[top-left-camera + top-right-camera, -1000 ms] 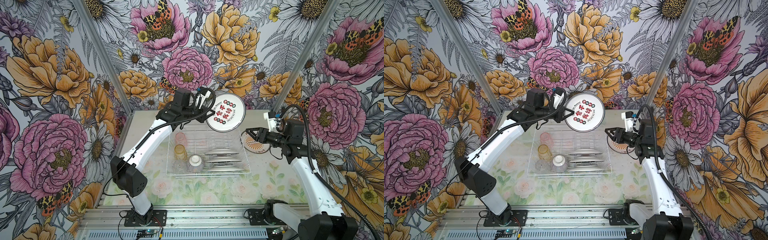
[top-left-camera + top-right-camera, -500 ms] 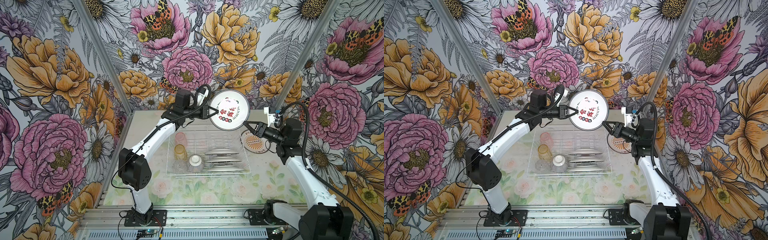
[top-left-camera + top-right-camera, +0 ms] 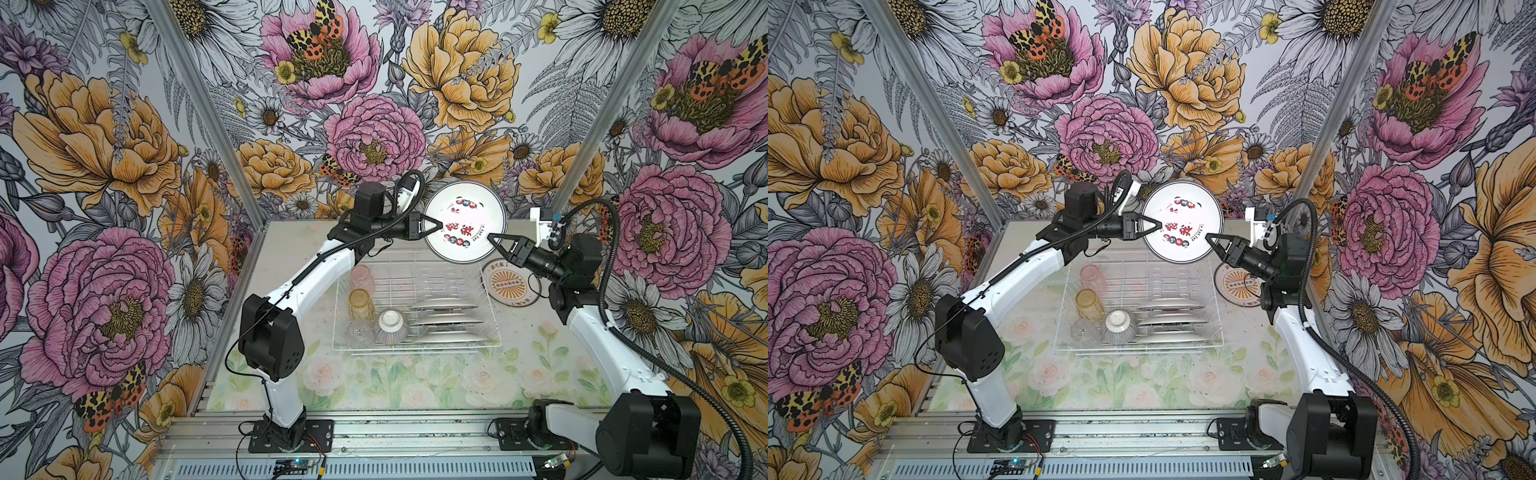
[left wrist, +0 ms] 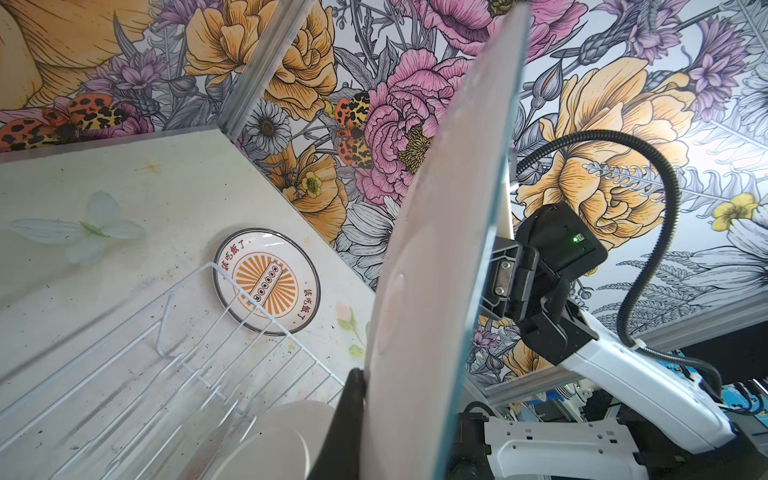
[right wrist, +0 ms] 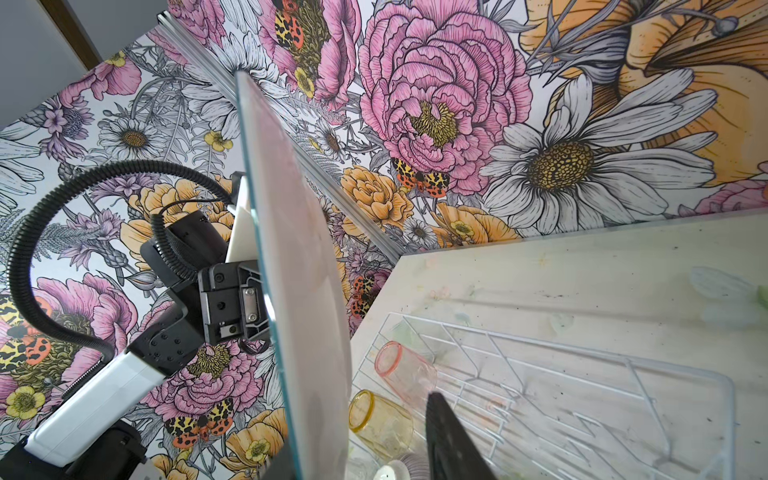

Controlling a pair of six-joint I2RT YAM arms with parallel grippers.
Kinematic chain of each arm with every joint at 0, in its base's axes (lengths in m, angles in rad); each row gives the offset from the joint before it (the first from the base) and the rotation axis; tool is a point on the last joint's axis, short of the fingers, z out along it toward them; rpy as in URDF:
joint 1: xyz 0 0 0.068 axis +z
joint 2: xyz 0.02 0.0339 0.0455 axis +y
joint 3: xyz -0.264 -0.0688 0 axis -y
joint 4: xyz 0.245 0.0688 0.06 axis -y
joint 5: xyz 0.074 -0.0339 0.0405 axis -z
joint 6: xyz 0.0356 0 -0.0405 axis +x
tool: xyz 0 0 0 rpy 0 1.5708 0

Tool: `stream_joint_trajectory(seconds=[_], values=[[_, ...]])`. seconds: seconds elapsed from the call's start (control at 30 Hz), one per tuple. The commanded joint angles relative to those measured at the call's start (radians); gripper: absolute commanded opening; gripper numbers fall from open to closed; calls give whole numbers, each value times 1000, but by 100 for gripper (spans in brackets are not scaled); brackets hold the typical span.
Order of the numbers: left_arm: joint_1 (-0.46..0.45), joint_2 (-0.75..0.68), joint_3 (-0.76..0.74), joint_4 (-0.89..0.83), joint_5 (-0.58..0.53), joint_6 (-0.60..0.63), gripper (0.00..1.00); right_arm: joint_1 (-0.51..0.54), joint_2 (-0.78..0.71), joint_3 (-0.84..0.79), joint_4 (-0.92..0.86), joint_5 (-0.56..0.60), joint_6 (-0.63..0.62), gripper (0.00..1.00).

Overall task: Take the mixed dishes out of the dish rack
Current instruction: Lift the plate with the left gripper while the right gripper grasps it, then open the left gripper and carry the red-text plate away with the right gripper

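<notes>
My left gripper (image 3: 436,226) is shut on the left rim of a white dark-rimmed plate (image 3: 465,224), held upright above the far end of the dish rack (image 3: 415,345). My right gripper (image 3: 492,239) is open astride the plate's lower right rim. In the right wrist view a gap shows between the plate (image 5: 303,291) and one of the fingers (image 5: 449,440). The rack holds three plates (image 3: 446,322) standing on edge, a ribbed bowl (image 3: 392,326) upside down, and a pink tumbler (image 3: 361,278), an amber tumbler (image 3: 360,303) and a clear tumbler (image 3: 359,332).
Another plate (image 3: 505,284), with an orange sunburst print, lies flat on the table right of the rack, under my right arm. The flowered back wall stands close behind the held plate. Bare flowered tabletop (image 3: 415,390) lies in front of the rack.
The left arm has turned the plate and carried it slightly right. The right gripper has risen from over the sunburst plate to the held plate's rim, and its jaws have narrowed.
</notes>
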Motion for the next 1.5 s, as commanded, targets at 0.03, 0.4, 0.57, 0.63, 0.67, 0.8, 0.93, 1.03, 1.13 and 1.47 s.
stream_joint_trajectory(seconds=[0.03,0.4,0.57,0.63,0.67,0.8,0.93,1.03,1.13,1.47], values=[[-19,40,21,66,48,-19,0,12,14,20,36,20,12,38],[-36,66,36,58,43,-12,2,30,39,38,25,30,19,0],[-37,51,33,20,18,24,17,31,32,43,11,40,16,0],[-37,39,24,14,12,44,23,32,26,47,7,47,17,0],[-37,31,18,14,13,56,25,32,25,48,6,51,21,0],[-34,-12,15,-47,-8,124,40,9,19,62,-13,87,36,0],[-12,-64,-20,-122,-52,190,40,-76,16,77,-73,130,40,0],[17,-117,-75,-182,-128,238,39,-165,10,83,-164,170,19,0],[29,-162,-107,-285,-239,319,38,-239,17,104,-323,229,-46,0],[-8,-179,-75,-527,-539,495,38,-365,87,14,-517,415,-179,0]])
